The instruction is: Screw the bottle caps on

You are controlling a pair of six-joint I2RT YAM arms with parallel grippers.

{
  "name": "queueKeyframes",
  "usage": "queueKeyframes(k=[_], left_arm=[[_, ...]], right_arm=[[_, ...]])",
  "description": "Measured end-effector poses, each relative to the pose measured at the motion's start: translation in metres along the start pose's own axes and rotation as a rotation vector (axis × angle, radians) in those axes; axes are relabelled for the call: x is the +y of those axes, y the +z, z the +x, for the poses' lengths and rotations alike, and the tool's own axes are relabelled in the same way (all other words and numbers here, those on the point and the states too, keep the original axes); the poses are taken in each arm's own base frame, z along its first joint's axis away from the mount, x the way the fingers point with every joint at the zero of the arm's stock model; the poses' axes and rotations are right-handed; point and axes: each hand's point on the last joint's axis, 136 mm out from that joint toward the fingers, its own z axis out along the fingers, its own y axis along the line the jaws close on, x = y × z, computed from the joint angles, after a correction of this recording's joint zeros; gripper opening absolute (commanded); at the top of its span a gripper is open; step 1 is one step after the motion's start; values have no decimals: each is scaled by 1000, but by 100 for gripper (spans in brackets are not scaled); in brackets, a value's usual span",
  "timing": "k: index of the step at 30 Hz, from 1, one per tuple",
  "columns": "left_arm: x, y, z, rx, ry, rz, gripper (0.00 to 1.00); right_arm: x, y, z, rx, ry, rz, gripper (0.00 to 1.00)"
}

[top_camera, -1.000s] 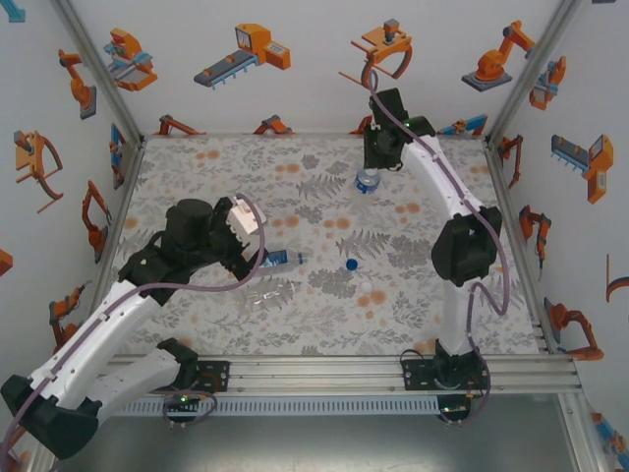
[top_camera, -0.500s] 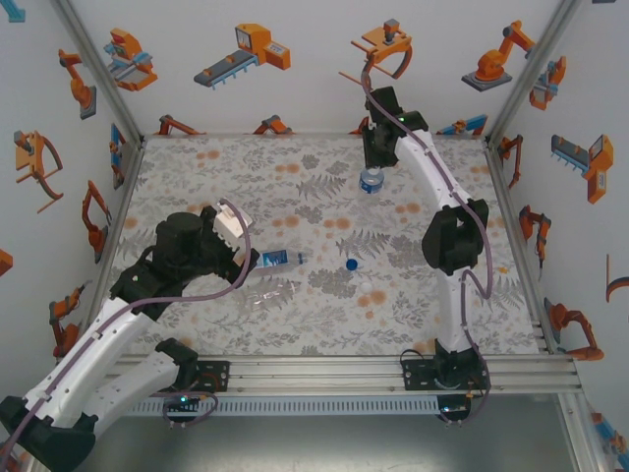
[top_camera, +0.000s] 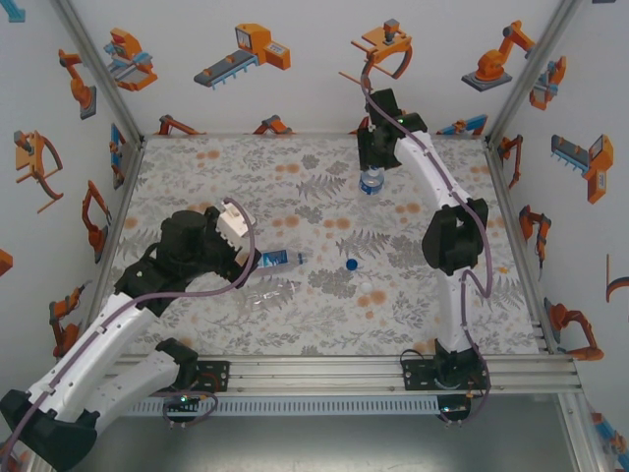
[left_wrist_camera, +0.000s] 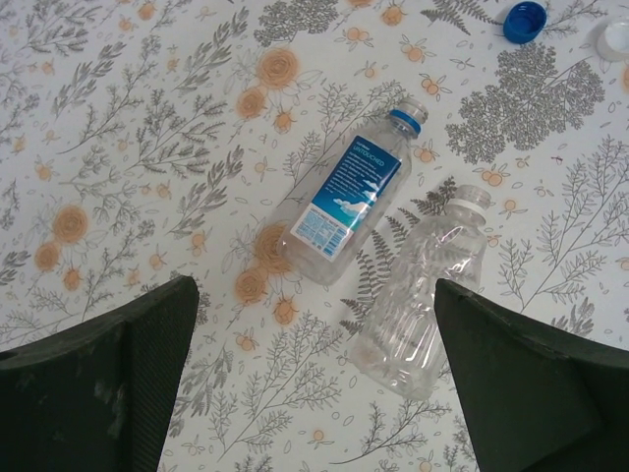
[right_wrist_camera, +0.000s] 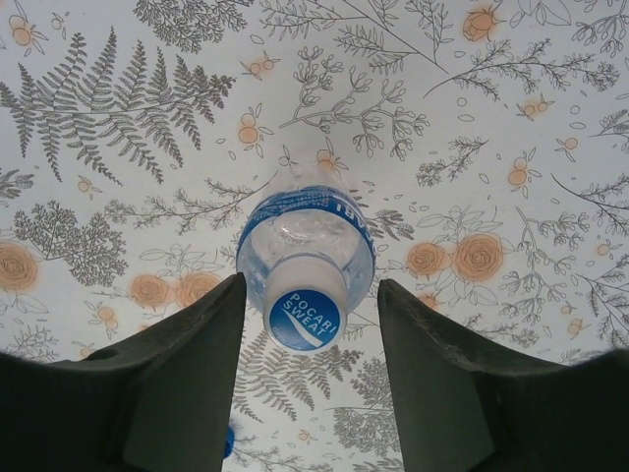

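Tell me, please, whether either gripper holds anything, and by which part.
Nothing is held. The right gripper stands open around the upright bottle's blue cap, not touching it; the left gripper hangs open above the labelled bottle and the plain bottle.

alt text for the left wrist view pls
Two uncapped bottles lie side by side on a floral mat: a labelled bottle and a plain bottle. A blue cap and a white cap lie loose at the top right. The left end effector is open, its dark fingers in the bottom corners.
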Motion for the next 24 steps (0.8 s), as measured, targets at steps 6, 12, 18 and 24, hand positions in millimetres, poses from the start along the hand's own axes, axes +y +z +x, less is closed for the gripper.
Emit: queueKeyframes(k=[6, 12, 18, 24], left_arm=[[-2, 6, 4, 27, -16, 14, 97], [-1, 11, 7, 49, -28, 16, 97], [5, 15, 12, 69, -42, -2, 97], [22, 13, 16, 80, -79, -51, 97]], right_arm=[[2, -22, -8, -31, -3, -24, 54], [20, -75, -14, -114, -74, -156, 57], [68, -107, 15, -147, -238, -389, 59], [131, -120, 81, -141, -486, -652, 60]])
